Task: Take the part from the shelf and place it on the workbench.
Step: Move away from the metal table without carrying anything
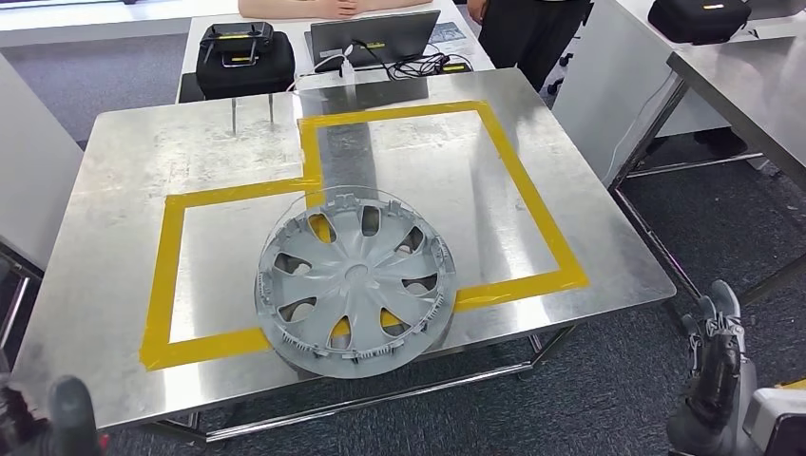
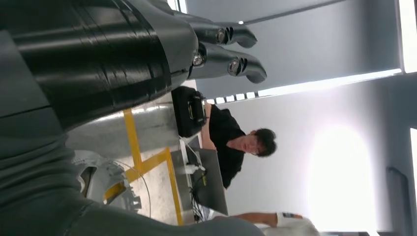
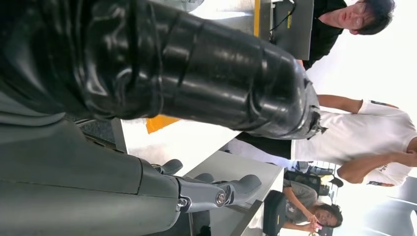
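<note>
A grey plastic wheel cover (image 1: 356,282) lies flat on the steel workbench (image 1: 124,180), near its front edge, overlapping the front strip of a yellow tape outline (image 1: 518,180). My left hand (image 1: 59,415) hangs low, off the bench's front left corner, holding nothing. In the left wrist view its fingers (image 2: 228,49) stretch out free, with the wheel cover (image 2: 105,184) beyond them. My right hand (image 1: 718,366) is below the bench's front right corner, over the dark floor, fingers apart and empty. The right wrist view shows its fingers (image 3: 216,192) extended with nothing between them.
Behind the bench a white table carries a black case (image 1: 244,57), a laptop (image 1: 375,38) and cables. People stand behind it. Another steel table (image 1: 751,85) stands at the right, with dark floor between.
</note>
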